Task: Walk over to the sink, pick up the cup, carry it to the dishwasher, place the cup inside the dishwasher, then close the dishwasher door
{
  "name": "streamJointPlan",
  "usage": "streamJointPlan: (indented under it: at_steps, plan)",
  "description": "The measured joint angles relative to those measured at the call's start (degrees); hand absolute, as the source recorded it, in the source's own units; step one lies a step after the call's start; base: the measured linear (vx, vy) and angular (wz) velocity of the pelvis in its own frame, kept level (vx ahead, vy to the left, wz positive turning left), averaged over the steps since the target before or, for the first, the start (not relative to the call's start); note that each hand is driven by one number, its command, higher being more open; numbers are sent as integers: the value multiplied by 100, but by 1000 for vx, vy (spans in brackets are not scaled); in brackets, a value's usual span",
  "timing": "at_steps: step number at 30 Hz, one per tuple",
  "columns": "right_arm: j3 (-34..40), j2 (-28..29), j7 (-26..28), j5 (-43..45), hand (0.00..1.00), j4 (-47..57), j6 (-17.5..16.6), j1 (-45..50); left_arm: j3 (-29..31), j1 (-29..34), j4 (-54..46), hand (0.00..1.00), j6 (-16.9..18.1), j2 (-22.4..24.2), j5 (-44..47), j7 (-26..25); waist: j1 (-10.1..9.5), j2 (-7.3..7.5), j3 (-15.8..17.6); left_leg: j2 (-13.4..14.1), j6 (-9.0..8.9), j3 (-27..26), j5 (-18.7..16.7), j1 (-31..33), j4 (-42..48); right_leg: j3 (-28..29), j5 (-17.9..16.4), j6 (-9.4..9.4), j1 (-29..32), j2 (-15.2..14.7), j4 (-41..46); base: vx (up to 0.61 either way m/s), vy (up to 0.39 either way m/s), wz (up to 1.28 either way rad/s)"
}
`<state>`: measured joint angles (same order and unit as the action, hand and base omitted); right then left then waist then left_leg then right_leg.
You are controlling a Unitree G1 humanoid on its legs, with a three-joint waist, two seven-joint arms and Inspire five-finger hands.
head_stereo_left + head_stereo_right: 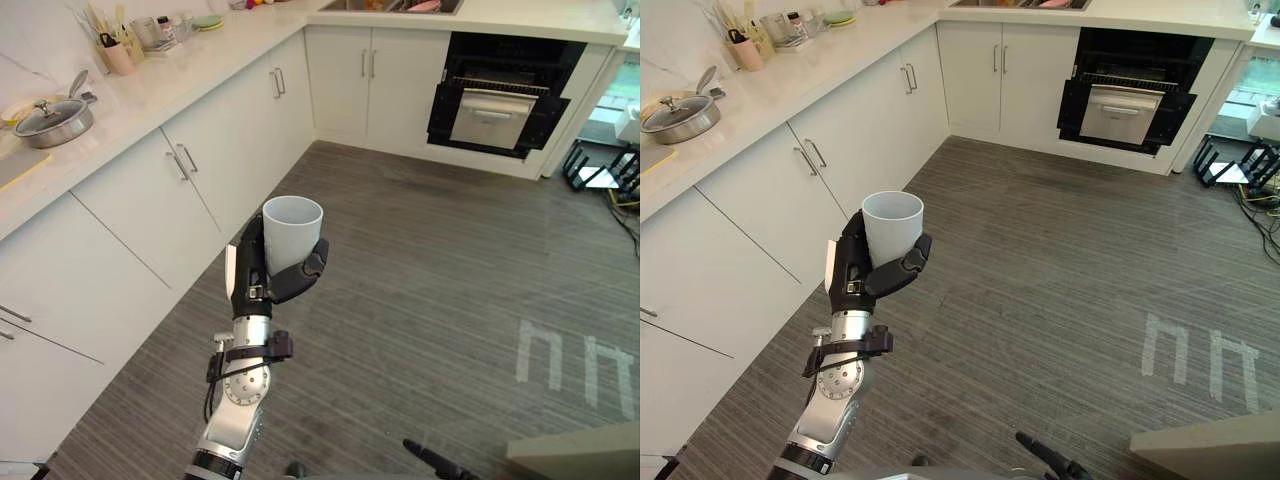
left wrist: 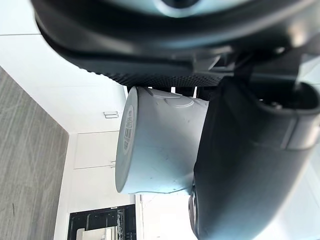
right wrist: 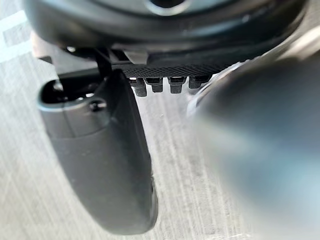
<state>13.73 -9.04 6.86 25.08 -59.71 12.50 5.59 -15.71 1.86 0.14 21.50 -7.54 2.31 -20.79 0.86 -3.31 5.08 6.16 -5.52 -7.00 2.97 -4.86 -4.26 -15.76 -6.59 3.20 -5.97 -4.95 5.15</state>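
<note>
Left eye view: one cup upright, left hand clamped round it; right hand state unclear.

I see a silver pan with a lid on the white counter. Farther along stands a pink pot of tools. White lines mark the grey floor.

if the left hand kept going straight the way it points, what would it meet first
Nothing close: the left hand, holding the cup, has open floor ahead. Beyond, probably the white cabinet doors beside the open dishwasher; depth unclear.
</note>
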Motion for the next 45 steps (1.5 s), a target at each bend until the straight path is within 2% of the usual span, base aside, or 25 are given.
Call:
streamJointPlan:
  at_steps: [2, 3, 10, 14, 15, 18, 19, 20, 21, 22, 23, 24, 28, 30, 33, 34, 35, 36, 37, 38, 39, 40, 41, 43, 45]
  plan:
    - [-69, 20, -180, 2, 100, -12, 31, -61, -63, 71, -10, 0, -131, -71, 119, 153, -10, 33, -15, 23, -31, -62, -67, -92, 1, 25, 1, -1, -68, 18, -2, 47, 1, -1]
    - [337, 433, 73, -736, 100, -456, -723, 278, 92, 558, -268, 0, -163, -542, 337, 491, 39, 576, -134, -507, 302, -240, 136, -95, -109, 101, 496, 304, -213, -403, -633, 18, 5, -3]
    - [304, 420, 250, -828, 100, -293, -741, 576, 316, 583, -269, 0, -163, -376, 357, 507, 129, 569, -169, -488, 299, -349, 59, -182, -77, 226, 574, 278, -293, -378, -815, 5, 0, -12]
    - [214, 351, 589, -951, 100, -44, -493, 731, 423, 575, -260, 0, -195, -239, 616, 618, 228, 577, -164, -505, 319, -292, -7, -181, 5, 113, 575, 277, -368, -402, -822, 28, -10, 7]
    - [147, 272, 721, -1014, 100, -52, -398, 739, 454, 573, -259, 0, -261, -159, 703, 690, 215, 582, -164, -514, 314, -266, -187, -72, 289, 23, 544, 255, -336, -442, -672, 14, 8, 7]
    - [75, 86, 1007, -1073, 100, 123, -213, 723, 697, 547, -284, 0, -397, 182, 1021, 922, 136, 470, -178, -438, 553, -239, -764, 370, 1151, -18, 188, 199, 318, -589, 728, -22, 74, -9]
    - [66, 40, 1049, -1063, 100, 215, -151, 700, 753, 511, -297, 0, -405, 190, 1059, 962, 115, 492, -81, -457, 524, -242, -886, 366, 1288, 15, -11, 59, 535, -694, 1382, -92, 90, 4]
    - [105, 60, 1113, -963, 100, 438, -91, 670, 802, 519, -305, 0, -414, 134, 1134, 1006, 212, 624, 81, -585, 602, -160, -1004, 342, 1485, 159, -56, -180, 1068, -1019, 2800, -100, 88, 53]
    - [81, 67, 1116, -953, 100, 510, -83, 658, 765, 580, -302, 0, -445, 74, 1132, 1052, 310, 738, 90, -733, 659, 37, -1035, 290, 1486, 447, 132, -378, 1366, -1150, 3525, -75, 100, 72]
    - [70, 69, 1101, -951, 100, 493, -78, 644, 735, 607, -294, 0, -446, 74, 1136, 1079, 321, 758, 94, -752, 683, 118, -1035, 253, 1431, 577, 117, -381, 1479, -1118, 3675, 29, 81, 80]
    - [66, 94, 1071, -941, 100, 414, -79, 594, 741, 671, -292, 0, -437, 56, 1163, 1098, 270, 770, 102, -724, 714, 225, -1017, 189, 1380, 651, -177, -321, 1556, -909, 3634, 125, 31, 52]
    - [75, 110, 1068, -935, 100, 363, -87, 584, 817, 684, -239, 0, -436, 56, 1256, 1055, 221, 765, 107, -717, 718, 295, -1016, 181, 1377, 629, -444, -250, 1611, -717, 3380, 135, 14, 37]
    - [402, 237, 1114, -837, 100, 205, -400, 543, 754, 642, -204, 0, -449, 37, 1470, 984, 224, 606, 245, -622, 721, 440, -1256, 47, 1550, 624, -537, -143, 1971, -252, 2467, 150, -51, 18]
    - [479, 260, 1221, -836, 100, 356, -448, 543, 534, 603, -245, 0, -483, 33, 1477, 1051, 270, 509, 359, -400, 592, 485, -1629, -166, 1856, 738, -421, -52, 2118, -79, 2077, 247, -122, 14]
    - [333, 256, 1182, -839, 100, 644, -283, 634, 276, 581, -419, 0, -496, 44, 1471, 1171, 278, 574, 326, -230, 338, 495, -2390, -515, 2358, 767, -102, -165, 2196, -135, 2086, 475, -274, 1]
    - [336, 238, 1153, -833, 100, 746, -185, 678, 155, 580, -532, 0, -504, 90, 1467, 1177, 317, 509, 260, -98, 340, 506, -2576, -720, 2306, 680, -23, -233, 2240, -70, 2473, 509, -276, 6]
    - [340, 222, 1142, -826, 100, 813, -147, 700, 102, 585, -563, 0, -517, 146, 1464, 1178, 332, 458, 196, -13, 364, 489, -2612, -822, 2236, 605, -246, -229, 2227, 9, 2604, 543, -251, 22]
    - [292, 203, 1063, -834, 100, 969, -86, 741, -63, 539, -677, 0, -597, 239, 1459, 1177, 395, 249, 62, 146, 414, 530, -2604, -716, 2754, 440, -523, -325, 2196, 147, 2679, 578, -229, 31]
    - [195, 130, 985, -841, 100, 1012, -5, 744, -214, 489, -772, 0, -639, 419, 1452, 1194, 439, 156, 64, 167, 299, 546, -2266, -363, 4038, 329, -686, -450, 2033, 247, 2684, 476, -172, 32]
    - [185, 131, 947, -840, 100, 1044, 53, 758, -269, 490, -834, 0, -657, 486, 1452, 1199, 450, 122, 68, 170, 230, 499, -1958, -268, 4481, 286, -782, -503, 1896, 298, 2671, 721, -234, 27]
    - [178, 174, 829, -841, 100, 1166, 129, 795, -302, 490, -952, 0, -670, 585, 1447, 1231, 463, 119, 70, 319, 68, 423, -1188, 3, 5206, 236, -954, -636, 1621, 392, 2554, 586, -189, 14]
    - [150, 180, 787, -845, 100, 1190, 148, 813, -297, 480, -984, 0, -670, 625, 1447, 1236, 452, 115, 87, 421, 46, 380, -697, 223, 5633, 241, -1000, -686, 1435, 445, 2407, 794, -237, 2]
    - [97, 193, 709, -851, 100, 1178, 186, 848, -285, 457, -1002, 0, -670, 661, 1447, 1229, 372, 72, 141, 705, 128, 139, -516, 659, 6561, 269, -1010, -704, 989, 576, 2031, 527, -128, -17]
    - [43, 165, 590, -853, 100, 1138, 224, 955, -259, 462, -1002, 0, -670, 628, 1448, 1219, 232, 139, 157, 765, 329, -136, -969, 1213, 7072, 347, -994, -707, 428, 604, 1487, 505, -97, -25]
    - [-98, 76, 580, -968, 100, 900, 201, 840, -10, 465, -1032, 0, -668, 521, 1450, 1232, 118, 147, 131, 531, 486, -495, -1582, 1694, 5870, 568, -979, -688, -170, 531, 905, 495, -62, -34]
